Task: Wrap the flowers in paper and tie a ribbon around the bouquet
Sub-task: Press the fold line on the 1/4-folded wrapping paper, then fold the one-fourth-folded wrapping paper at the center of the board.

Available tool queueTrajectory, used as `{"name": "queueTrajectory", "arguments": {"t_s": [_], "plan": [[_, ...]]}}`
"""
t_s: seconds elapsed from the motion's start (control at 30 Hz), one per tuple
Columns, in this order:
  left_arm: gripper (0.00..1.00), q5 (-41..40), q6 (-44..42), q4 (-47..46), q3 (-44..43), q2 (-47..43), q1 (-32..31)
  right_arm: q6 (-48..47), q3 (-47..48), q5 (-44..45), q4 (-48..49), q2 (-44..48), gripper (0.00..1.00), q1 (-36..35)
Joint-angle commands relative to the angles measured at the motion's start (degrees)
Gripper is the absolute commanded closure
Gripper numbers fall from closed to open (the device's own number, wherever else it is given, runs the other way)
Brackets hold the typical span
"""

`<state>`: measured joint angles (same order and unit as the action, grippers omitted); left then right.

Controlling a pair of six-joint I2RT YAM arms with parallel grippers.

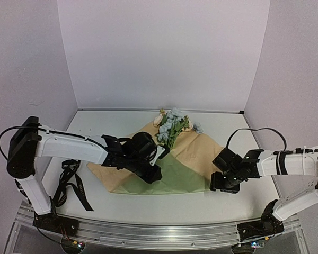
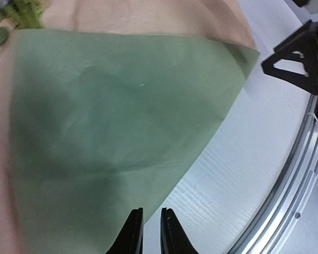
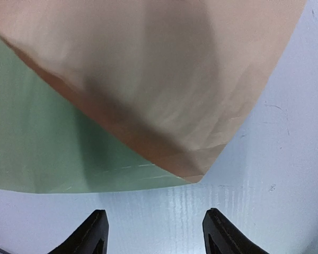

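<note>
The paper [image 1: 197, 149] lies spread on the table, tan side up, with an olive-green flap [image 1: 181, 175] folded over its near part. The flowers [image 1: 172, 127] rest on its far end, blossoms toward the back wall. My left gripper [image 1: 152, 172] hovers over the green flap's near edge [image 2: 111, 116]; its fingers [image 2: 132, 233] are all but shut, a thin slit between them and nothing in it. My right gripper [image 1: 219, 183] stands open and empty just off the paper's right corner [image 3: 201, 174]. The ribbon [image 1: 74, 188] lies loose on the table at the left, away from both grippers.
An aluminium rail [image 1: 159, 233] runs along the table's near edge. White walls close in the back and both sides. The right gripper's black fingers [image 2: 299, 53] show in the left wrist view, past the green flap's corner.
</note>
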<state>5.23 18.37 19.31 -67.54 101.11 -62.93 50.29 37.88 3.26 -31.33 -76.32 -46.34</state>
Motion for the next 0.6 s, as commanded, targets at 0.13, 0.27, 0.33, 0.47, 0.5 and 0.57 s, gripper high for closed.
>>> {"name": "queueTrajectory", "arguments": {"t_s": [0.13, 0.27, 0.33, 0.47, 0.5, 0.57], "plan": [[0.87, 9.68, -7.09, -7.89, -12.34, 11.38, -3.44, 6.79, -11.11, -2.11, 16.51, 3.39, 0.29, 4.47], [0.87, 11.30, -8.65, -8.66, -16.31, 16.05, -4.74, 7.55, -12.40, -2.80, 17.58, 3.90, 0.27, 5.24], [0.87, 11.34, -9.26, -8.78, -18.08, 17.86, -5.17, 7.38, -12.65, -2.75, 17.78, 4.25, 0.27, 5.36], [0.87, 11.75, -11.81, -10.10, -19.02, 19.25, -5.42, 7.72, -14.67, -4.29, 17.70, 6.01, 0.26, 6.73], [0.87, 12.78, -12.87, -10.11, -19.22, 19.62, -5.44, 7.79, -15.16, -4.71, 17.65, 6.36, 0.26, 7.14], [0.89, 14.73, -14.58, -10.08, -19.56, 20.35, -5.48, 7.61, -15.77, -5.84, 17.62, 6.60, 0.26, 7.43]]}}
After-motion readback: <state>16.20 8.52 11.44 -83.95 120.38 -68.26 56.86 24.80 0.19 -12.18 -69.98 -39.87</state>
